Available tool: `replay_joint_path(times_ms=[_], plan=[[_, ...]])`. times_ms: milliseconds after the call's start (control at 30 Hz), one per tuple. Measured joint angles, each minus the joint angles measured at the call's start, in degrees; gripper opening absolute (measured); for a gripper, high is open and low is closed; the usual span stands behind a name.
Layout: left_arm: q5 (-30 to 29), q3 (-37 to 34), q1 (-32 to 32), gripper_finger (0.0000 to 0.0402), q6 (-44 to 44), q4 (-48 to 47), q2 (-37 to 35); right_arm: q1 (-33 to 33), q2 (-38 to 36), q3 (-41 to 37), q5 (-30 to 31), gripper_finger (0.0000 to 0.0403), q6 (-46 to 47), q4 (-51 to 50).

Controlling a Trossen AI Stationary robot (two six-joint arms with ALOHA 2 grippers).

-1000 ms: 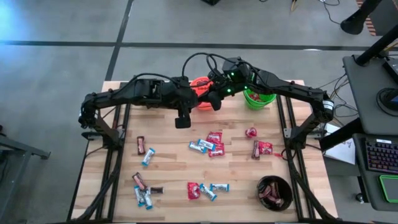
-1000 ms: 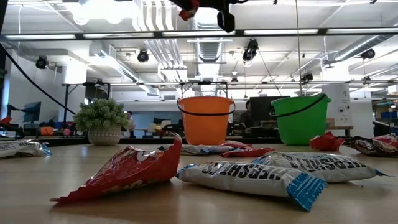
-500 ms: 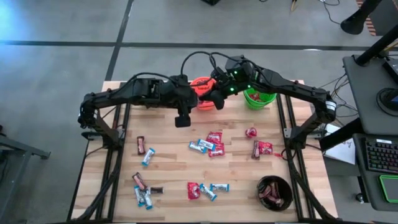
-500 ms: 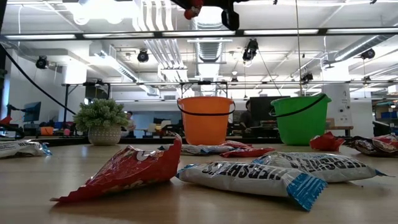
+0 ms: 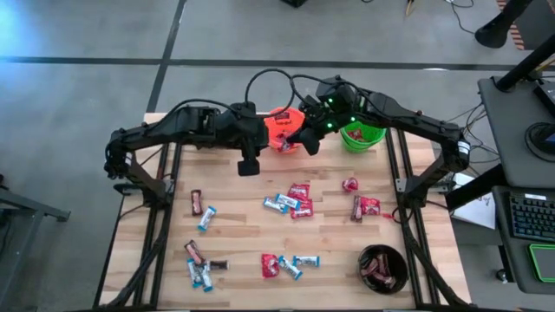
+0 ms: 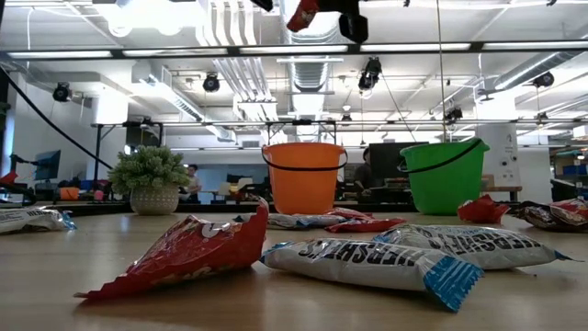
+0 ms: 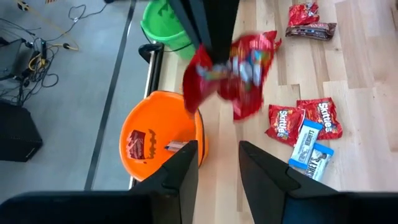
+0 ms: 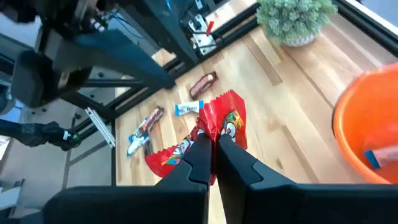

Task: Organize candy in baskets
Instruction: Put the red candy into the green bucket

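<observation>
High over the table's far middle, my right gripper is shut on a crumpled red candy packet, close to the near rim of the orange pail. My left gripper hangs open beside it with nothing between its fingers. A green pail stands to the right of the orange one, and a black bowl sits at the near right. Several loose candies lie flat on the wooden table. My right gripper pinches the red packet between its two shut fingers, on crumpled wrapper near the packet's middle. The fingers slant down from the far right side. The packet is lifted clear of the table and spreads out beyond the fingertips.
The orange pail holds a few candies, and the black bowl holds dark ones. More candies lie at the near left, near middle and right. A small potted plant stands at the far left.
My right gripper, still shut on the red packet, has shifted a little toward the table's right edge, and the packet has gone with it, staying clear of the table.
</observation>
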Motion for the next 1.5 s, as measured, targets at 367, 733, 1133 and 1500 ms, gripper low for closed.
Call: replay_joint_path(times_ms=[367,733,1133,1500], plan=[[-1.0,0.0,0.0,0.0098,-0.7,-3.2,-1.8,1.8,-0.8,8.4,0.2,0.0008,1.0,-19.8],[-1.0,0.0,0.0,0.0098,-0.8,-8.2,-2.2,9.0,-1.6,15.9,6.9,0.0008,7.8,-36.9],[-0.9,0.0,-0.1,0.0098,-0.3,-8.8,-3.4,20.9,-2.8,16.0,13.1,0.0008,22.5,-44.6],[-0.9,0.0,-0.1,0.0098,0.6,-9.1,-6.0,28.0,-2.8,16.0,19.8,0.0008,30.5,-45.0]])
